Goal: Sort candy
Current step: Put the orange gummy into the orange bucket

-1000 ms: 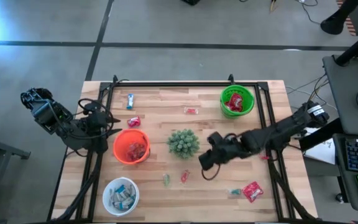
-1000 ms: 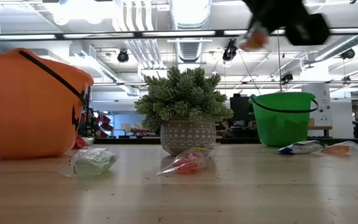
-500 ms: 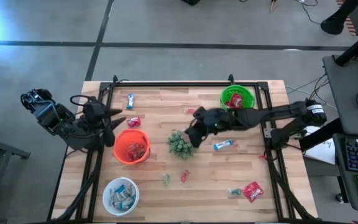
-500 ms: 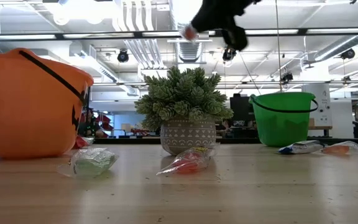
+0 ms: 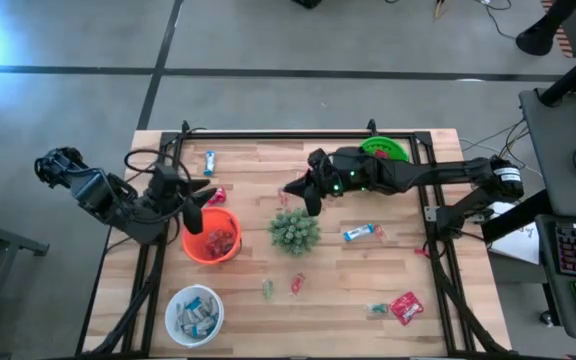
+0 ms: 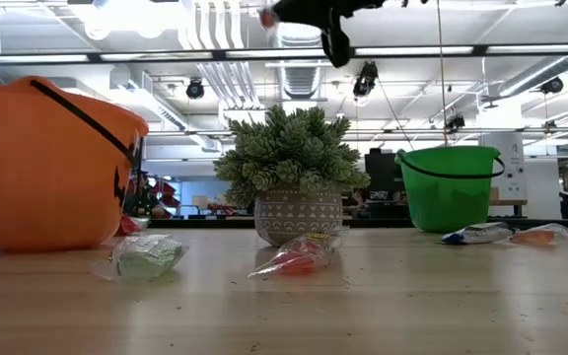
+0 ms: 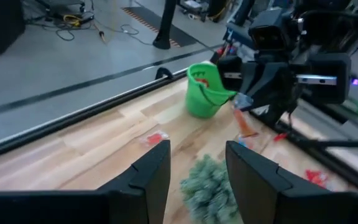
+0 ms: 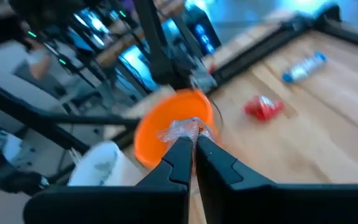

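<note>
My right gripper [image 5: 290, 190] hangs high over the table just beyond the spiky green plant [image 5: 294, 229], shut on a small clear-wrapped orange candy [image 8: 182, 130]. It also shows at the top of the low view as the right gripper [image 6: 269, 15]. My left gripper [image 5: 198, 190] is open and hovers at the far-left rim of the orange bowl [image 5: 211, 235], which holds red candy. The right arm partly hides the green bowl [image 5: 383, 152]. The white bowl [image 5: 194, 313] holds blue-and-white bars. Loose candy lies on the table: a blue-and-white bar [image 5: 362, 233], a red packet [image 5: 406, 307], a green piece [image 5: 267, 289] and a red piece [image 5: 297, 283]. My right gripper pinches the candy's clear wrapper [image 8: 191, 129] between its two fingertips. The fingers point toward the table's left, slanting down. The candy is lifted clear of the table, and its orange part [image 7: 247, 124] hangs below the fingers.
The potted plant [image 6: 289, 182] stands mid-table, right under the right gripper's side. A blue-and-white bar [image 5: 209, 162] and a red piece [image 5: 215, 195] lie near the far left. Black frame rails [image 5: 288, 134] run along the table's far, left and right edges.
My right gripper, staying shut on the candy, has swung from the table's near right of the plant toward the far edge and the left, passing over the plant toward the orange bowl. This uncovered the blue-and-white bar right of the plant. My left gripper has shifted slightly toward the orange bowl.
</note>
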`<state>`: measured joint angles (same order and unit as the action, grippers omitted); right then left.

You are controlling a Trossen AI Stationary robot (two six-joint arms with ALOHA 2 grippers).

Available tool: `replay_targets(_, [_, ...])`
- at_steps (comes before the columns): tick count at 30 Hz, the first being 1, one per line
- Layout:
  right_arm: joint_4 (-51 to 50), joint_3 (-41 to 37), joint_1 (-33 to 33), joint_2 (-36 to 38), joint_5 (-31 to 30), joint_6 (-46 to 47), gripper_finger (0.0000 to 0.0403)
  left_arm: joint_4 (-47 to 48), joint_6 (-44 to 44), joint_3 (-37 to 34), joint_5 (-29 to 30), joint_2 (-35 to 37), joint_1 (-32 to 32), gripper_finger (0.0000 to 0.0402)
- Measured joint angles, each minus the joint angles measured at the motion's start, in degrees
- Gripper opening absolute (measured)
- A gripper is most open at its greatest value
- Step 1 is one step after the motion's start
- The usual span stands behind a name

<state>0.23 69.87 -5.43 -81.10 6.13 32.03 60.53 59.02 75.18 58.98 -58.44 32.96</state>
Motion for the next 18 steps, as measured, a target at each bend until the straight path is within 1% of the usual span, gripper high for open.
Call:
replay_targets(6, [8.5,0.0,-0.5,0.0,0.8,-2.5,0.0008,-7.4,-0.1,0.0,-3.0,-3.0,-3.5,0.0125])
replay_targets(8, [9.4,0.2,-0.9,0.0,2.0,-2.7,0.0008,-9.5,-0.2,0.0,-4.6,-4.2,-5.1,0.0121])
replay_targets(11, [9.5,1.0,-1.0,0.0,1.9,-4.2,0.0008,-13.8,-0.9,0.0,-7.6,-6.1,-7.7,0.0118])
replay_targets(14, [9.1,1.9,-1.0,0.0,2.3,-6.0,0.0008,-20.0,-5.4,0.0,-11.3,-8.0,-10.3,0.0118])
replay_targets(18, [7.9,3.6,-1.4,0.0,5.0,-6.7,0.0008,-29.6,-12.3,0.0,-14.9,-10.2,-12.6,0.0118])
